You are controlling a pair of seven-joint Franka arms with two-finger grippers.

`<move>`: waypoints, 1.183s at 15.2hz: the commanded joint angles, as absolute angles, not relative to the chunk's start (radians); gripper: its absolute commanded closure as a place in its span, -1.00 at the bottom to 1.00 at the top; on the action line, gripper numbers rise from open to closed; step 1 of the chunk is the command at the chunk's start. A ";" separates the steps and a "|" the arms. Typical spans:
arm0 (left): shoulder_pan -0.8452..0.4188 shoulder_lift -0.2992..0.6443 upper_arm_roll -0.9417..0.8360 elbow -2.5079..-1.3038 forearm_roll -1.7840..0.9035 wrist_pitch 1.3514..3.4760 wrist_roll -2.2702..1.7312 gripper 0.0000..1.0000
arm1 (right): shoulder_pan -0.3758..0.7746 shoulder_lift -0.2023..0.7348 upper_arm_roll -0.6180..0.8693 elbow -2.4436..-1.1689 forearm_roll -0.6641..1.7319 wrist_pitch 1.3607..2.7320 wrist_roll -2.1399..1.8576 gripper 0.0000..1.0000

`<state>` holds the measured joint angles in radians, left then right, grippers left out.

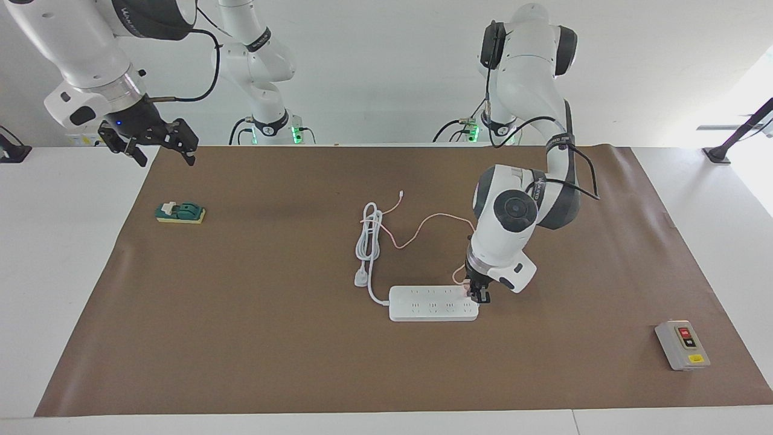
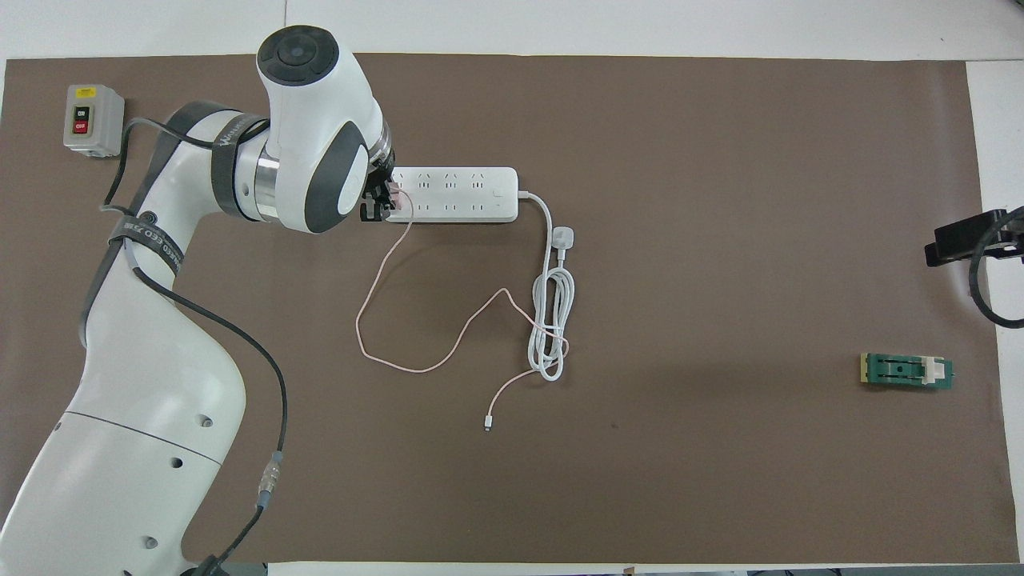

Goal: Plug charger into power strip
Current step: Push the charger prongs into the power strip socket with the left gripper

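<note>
The white power strip (image 1: 432, 304) (image 2: 456, 194) lies flat in the middle of the brown mat. My left gripper (image 1: 478, 296) (image 2: 379, 205) points down over the strip's end toward the left arm's side and is shut on the pale pink charger (image 1: 467, 292) (image 2: 394, 194). The charger sits right at the strip's top face there. Its prongs are hidden, so I cannot tell whether they are in a socket. Its thin pink cable (image 1: 423, 225) (image 2: 416, 364) loops over the mat nearer to the robots. My right gripper (image 1: 162, 151) (image 2: 960, 238) waits open, raised over the middle of the mat's edge at the right arm's end.
The strip's thick white cord (image 1: 368, 232) (image 2: 552, 320) lies coiled nearer to the robots, ending in a white plug (image 1: 361, 278) (image 2: 564, 237). A grey switch box (image 1: 682, 344) (image 2: 94, 120) sits at the left arm's end. A green switch block (image 1: 180, 212) (image 2: 906, 371) sits at the right arm's end.
</note>
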<state>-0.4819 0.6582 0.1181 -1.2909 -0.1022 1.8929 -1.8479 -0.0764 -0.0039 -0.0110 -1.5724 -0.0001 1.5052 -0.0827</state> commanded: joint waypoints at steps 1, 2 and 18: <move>-0.495 0.632 0.127 -1.353 -0.084 1.927 -1.839 1.00 | -0.091 -0.018 0.003 -1.586 -0.012 1.503 -0.075 -1.00; -0.494 0.632 0.127 -1.351 -0.084 1.928 -1.839 1.00 | -0.091 -0.018 0.003 -1.586 -0.012 1.503 -0.075 -1.00; -0.505 0.571 0.124 -1.431 -0.086 1.993 -1.798 1.00 | -0.091 -0.020 0.003 -1.588 -0.012 1.500 -0.075 -1.00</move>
